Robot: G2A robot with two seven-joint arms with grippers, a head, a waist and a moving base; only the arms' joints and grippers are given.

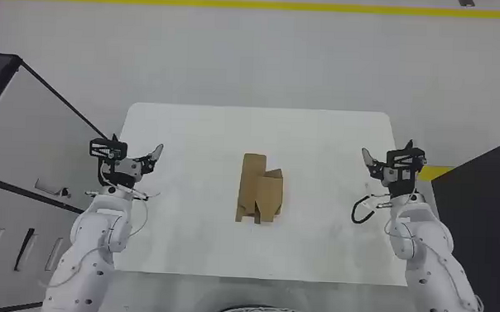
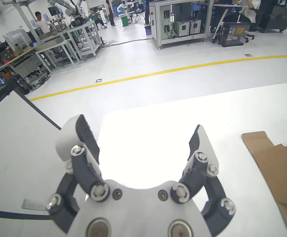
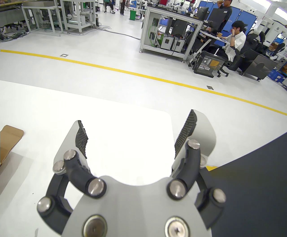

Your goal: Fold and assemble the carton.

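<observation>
The carton (image 1: 259, 192) lies flat on the middle of the white table (image 1: 333, 134), a plain brown cardboard blank not yet standing as a box. It reads as two joined panels: a narrow strip on the robot's left side that reaches farther from the robot, and a shorter, wider panel beside it, with small notched flaps along the near edge (whether any layer is folded over cannot be told). The left gripper (image 2: 139, 130) hangs over the table's left edge with its ribbed black pads (image 2: 86, 137) spread wide and bare. The right gripper (image 3: 135, 119) hangs over the right edge, likewise spread and carrying nothing. Both are well apart from the carton, which sits between them.
</observation>
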